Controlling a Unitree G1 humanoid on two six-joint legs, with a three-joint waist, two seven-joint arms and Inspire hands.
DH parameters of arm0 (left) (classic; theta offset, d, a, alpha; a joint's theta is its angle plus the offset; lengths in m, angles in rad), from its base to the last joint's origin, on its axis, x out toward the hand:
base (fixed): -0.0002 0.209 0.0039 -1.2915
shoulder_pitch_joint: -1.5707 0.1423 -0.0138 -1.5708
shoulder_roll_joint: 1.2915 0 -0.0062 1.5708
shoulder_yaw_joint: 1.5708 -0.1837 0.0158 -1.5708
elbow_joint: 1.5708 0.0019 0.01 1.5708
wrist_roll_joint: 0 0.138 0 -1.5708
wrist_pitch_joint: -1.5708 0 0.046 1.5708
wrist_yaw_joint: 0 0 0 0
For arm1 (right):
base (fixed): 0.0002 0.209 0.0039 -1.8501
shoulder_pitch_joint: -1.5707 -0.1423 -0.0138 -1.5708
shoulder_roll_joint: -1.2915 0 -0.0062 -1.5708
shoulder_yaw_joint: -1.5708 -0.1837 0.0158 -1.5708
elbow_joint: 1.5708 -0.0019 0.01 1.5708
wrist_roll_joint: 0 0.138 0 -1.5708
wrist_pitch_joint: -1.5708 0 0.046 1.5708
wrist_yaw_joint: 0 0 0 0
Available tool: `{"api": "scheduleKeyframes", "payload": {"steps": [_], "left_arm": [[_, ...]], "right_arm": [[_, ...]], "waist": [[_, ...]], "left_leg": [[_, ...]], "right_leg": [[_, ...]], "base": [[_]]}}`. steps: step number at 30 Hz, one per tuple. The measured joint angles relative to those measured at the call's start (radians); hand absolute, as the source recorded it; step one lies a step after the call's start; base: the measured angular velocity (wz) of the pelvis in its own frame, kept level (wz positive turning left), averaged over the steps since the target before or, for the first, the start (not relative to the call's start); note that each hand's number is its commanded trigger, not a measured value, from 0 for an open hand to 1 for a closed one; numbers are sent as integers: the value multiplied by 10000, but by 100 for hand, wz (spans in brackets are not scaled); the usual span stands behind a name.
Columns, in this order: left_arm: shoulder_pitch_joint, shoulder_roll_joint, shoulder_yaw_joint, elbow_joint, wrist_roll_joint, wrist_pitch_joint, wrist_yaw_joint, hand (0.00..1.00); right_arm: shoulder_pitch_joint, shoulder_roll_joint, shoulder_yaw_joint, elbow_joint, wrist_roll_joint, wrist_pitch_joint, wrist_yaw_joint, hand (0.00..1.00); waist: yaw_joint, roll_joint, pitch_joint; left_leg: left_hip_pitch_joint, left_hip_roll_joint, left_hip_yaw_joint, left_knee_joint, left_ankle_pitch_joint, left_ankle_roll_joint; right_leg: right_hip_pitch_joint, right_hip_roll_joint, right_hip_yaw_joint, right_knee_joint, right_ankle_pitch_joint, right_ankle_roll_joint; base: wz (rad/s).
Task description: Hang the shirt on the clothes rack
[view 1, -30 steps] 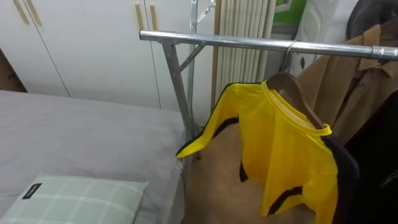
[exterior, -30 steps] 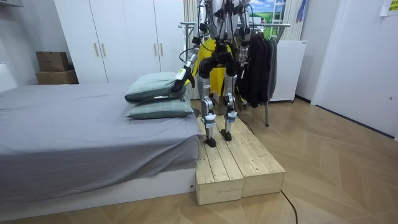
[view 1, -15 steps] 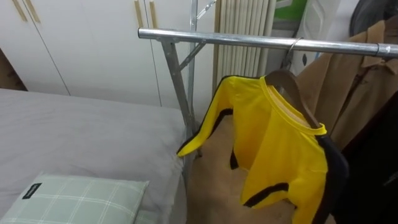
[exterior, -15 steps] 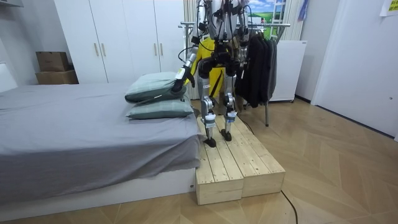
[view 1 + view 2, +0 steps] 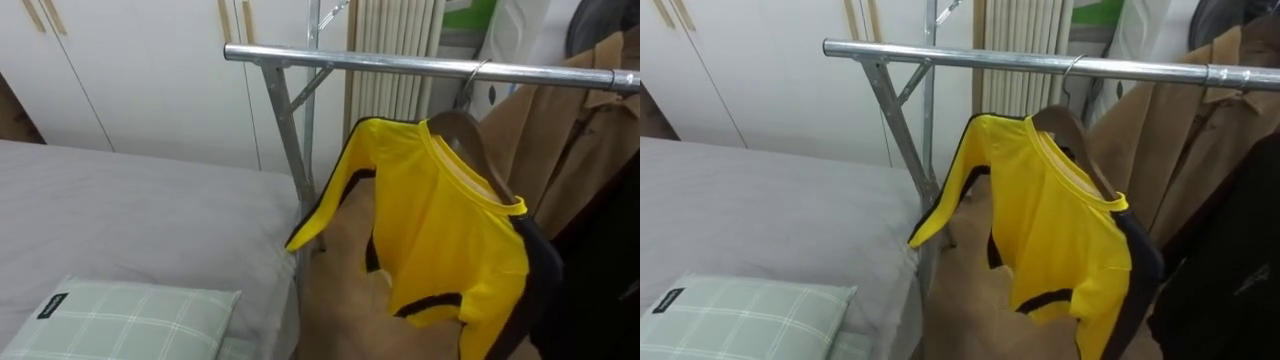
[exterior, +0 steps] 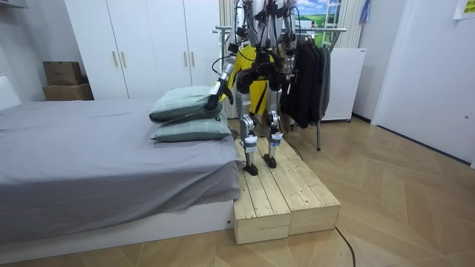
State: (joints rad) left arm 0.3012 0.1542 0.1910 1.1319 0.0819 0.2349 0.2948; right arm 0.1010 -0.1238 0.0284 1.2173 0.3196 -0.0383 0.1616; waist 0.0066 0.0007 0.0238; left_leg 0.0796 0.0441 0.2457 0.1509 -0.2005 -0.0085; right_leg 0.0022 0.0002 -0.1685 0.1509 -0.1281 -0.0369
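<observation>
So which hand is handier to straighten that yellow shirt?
Probably the right: the yellow shirt hangs on the rail toward the robot's right, by the brown coat; the left hand is low by the pillows.

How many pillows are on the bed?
2. The upper pillow lies on the lower pillow, both at the edge of the bed next to the robot. I see no sign of hidden ones.
</observation>
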Motion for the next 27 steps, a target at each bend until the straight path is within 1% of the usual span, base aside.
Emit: {"api": "scheduleKeyframes", "payload": {"steps": [3,9,14,20,24,26,27], "left_arm": [[0,15,1,0,0,0,-18,0],[0,75,-1,4,-16,0,-55,0],[-17,135,-7,4,-15,0,-181,0],[-152,164,-109,23,-8,-17,-235,0],[-172,175,-109,83,-3,-30,-467,0],[-211,175,-110,86,-7,-36,-581,0],[-212,176,-110,93,-10,-62,-688,0]], "right_arm": [[-2,-1,23,12,308,47,190,0],[27,-3,39,8,330,47,438,0],[-43,-12,140,61,241,47,505,0],[-250,-33,492,138,170,49,677,0],[-419,-33,730,274,-128,49,822,0],[-423,-55,797,276,-187,56,818,0],[-438,-54,807,276,-286,63,818,0]], "waist": [[0,-10,-7],[0,-64,-44],[-5,-64,-43],[9,-73,-35],[129,-34,-35],[249,17,-21],[265,89,7]], "left_leg": [[1,-3,1,4,0,0],[33,-1,1,21,1,1],[25,0,-72,61,0,0],[-168,-17,-273,172,1,2],[-156,-24,-277,184,-1,4],[-142,-28,-288,191,-5,11],[-140,-27,-346,220,-15,29]], "right_leg": [[0,-3,4,4,0,0],[30,0,0,9,0,0],[89,-15,-110,2,0,0],[15,-68,-311,23,-7,-9],[19,-82,-320,48,-23,-7],[54,-94,-351,48,-29,1],[119,-109,-427,38,-28,2]], "base": [[0],[0],[5],[9],[0],[4],[18]]}}
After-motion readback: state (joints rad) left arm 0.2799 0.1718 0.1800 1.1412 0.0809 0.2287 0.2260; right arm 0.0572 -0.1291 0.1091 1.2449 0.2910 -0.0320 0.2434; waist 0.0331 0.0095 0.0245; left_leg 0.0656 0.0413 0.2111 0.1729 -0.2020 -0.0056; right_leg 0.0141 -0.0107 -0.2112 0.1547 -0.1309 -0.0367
